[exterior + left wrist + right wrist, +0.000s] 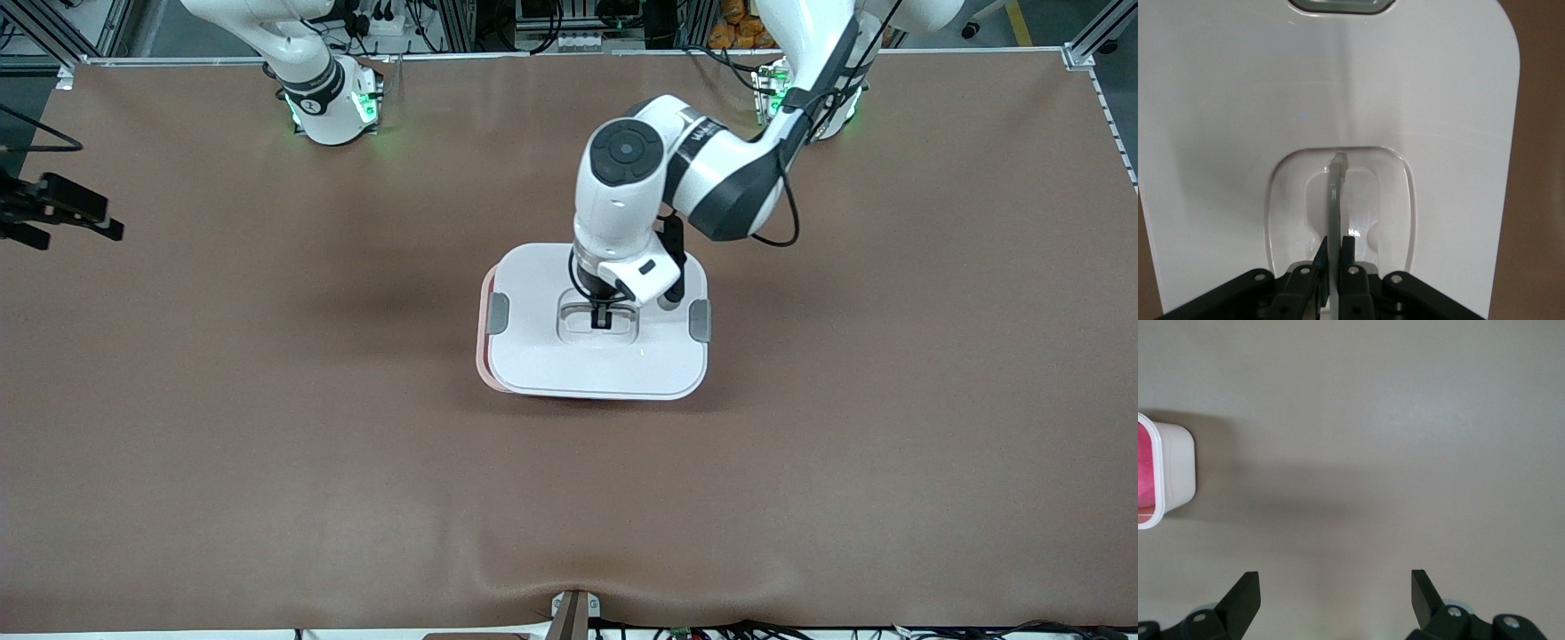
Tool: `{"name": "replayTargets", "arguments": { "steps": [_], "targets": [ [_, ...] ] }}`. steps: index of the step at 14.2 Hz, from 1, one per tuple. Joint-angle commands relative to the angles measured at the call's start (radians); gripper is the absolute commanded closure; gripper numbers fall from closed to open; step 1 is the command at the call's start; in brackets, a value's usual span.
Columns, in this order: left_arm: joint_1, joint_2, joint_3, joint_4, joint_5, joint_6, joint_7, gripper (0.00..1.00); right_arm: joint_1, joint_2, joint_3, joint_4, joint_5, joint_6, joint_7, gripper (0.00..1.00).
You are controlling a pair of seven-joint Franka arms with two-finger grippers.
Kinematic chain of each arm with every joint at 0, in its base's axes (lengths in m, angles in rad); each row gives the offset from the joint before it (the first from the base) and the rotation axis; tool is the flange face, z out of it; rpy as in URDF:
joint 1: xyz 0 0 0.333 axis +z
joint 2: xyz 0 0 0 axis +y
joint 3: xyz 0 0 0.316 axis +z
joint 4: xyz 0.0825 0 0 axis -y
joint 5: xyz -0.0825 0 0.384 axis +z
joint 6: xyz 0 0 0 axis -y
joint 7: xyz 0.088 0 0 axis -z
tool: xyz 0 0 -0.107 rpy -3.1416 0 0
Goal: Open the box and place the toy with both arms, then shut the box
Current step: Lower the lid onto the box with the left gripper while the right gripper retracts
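Box [594, 373] with a pinkish-red body sits mid-table under the left arm, its white lid [533, 347] held just above it, slightly offset so a strip of the pink body shows along one edge. 2 grey clips [498, 313] sit on the lid's short sides. The left gripper [602, 317] is down in the lid's recessed centre, its fingers [1347, 248] clamped together on the thin upright handle [1335, 200] that runs across the recess. The right gripper [1336, 593] hangs over bare brown table [267, 444] toward the right arm's end, moving, its fingers spread wide with nothing between them; in the right wrist view a corner of the box, pink inside, shows at the frame's edge, well apart from those fingers.
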Motion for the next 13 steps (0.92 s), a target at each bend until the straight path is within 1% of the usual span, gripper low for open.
{"name": "replayTargets", "arguments": {
  "steps": [1, 3, 5, 7, 8, 13],
  "targets": [
    [-0.032, 0.023, 0.014, 0.028, 0.043, 0.017, -0.069, 1.00, -0.021, -0.031, 0.026, -0.031, -0.019, -0.012, -0.002, 0.00],
    [-0.046, 0.037, 0.016, 0.025, 0.050, 0.044, -0.105, 1.00, -0.022, -0.032, 0.064, -0.033, -0.019, -0.023, 0.034, 0.00],
    [-0.056, 0.040, 0.014, 0.022, 0.063, 0.059, -0.124, 1.00, -0.027, -0.046, 0.112, -0.034, -0.021, -0.035, 0.122, 0.00],
    [-0.063, 0.048, 0.012, 0.020, 0.078, 0.066, -0.135, 1.00, -0.030, -0.049, 0.149, -0.034, -0.047, -0.036, 0.165, 0.00],
    [-0.064, 0.054, 0.012, 0.020, 0.081, 0.070, -0.136, 1.00, -0.028, -0.049, 0.155, -0.034, -0.061, -0.036, 0.173, 0.00],
    [-0.087, 0.061, 0.012, 0.017, 0.089, 0.093, -0.176, 1.00, -0.015, -0.054, 0.146, -0.036, -0.068, -0.033, 0.173, 0.00]
  ]
}}
